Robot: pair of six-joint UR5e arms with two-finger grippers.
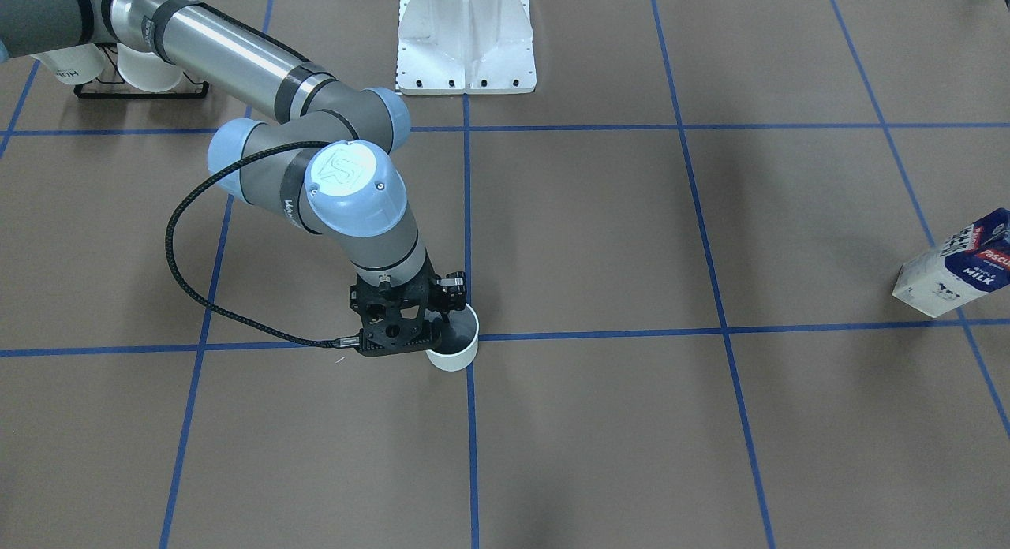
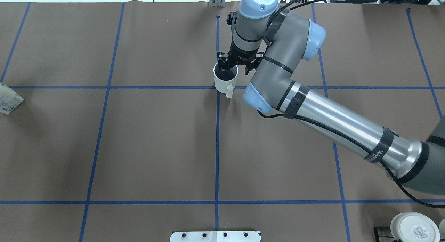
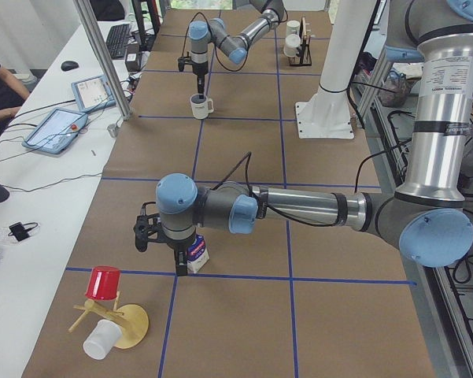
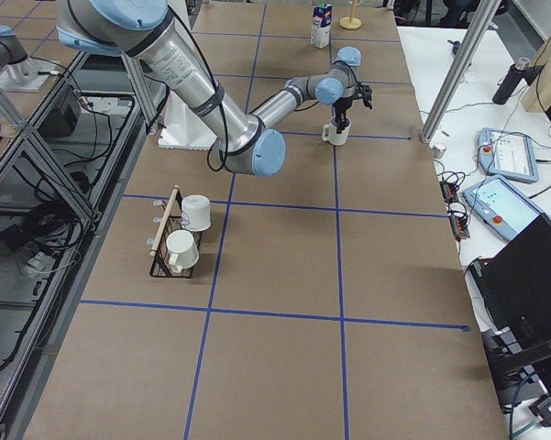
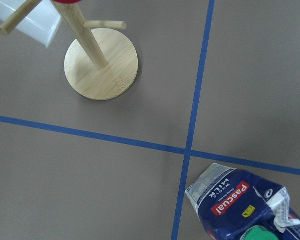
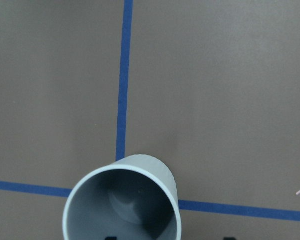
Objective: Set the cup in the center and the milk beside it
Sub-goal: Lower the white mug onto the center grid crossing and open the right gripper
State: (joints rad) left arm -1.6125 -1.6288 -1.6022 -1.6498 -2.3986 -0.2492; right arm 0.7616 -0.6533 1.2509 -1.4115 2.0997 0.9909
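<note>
The white cup (image 2: 225,82) stands upright at the center (image 2: 217,87), just right of the blue tape crossing, with its handle toward the robot. My right gripper (image 2: 226,67) hangs over its far rim. In the right wrist view the cup (image 6: 122,205) fills the bottom, and two dark fingertips sit wide apart, one inside the rim and one outside, so the gripper looks open. The milk (image 1: 955,265) stands far off on my left side, on a tape line. My left gripper (image 3: 178,264) hovers beside the milk (image 3: 197,253); I cannot tell whether it is open or shut.
A black rack with white cups (image 1: 142,76) stands at my right rear. The white arm mount (image 1: 465,40) sits at the table's back middle. A wooden mug tree (image 5: 101,62) with a red cup (image 3: 104,282) is near the milk. A side table with tablets (image 3: 59,126) runs along the far edge.
</note>
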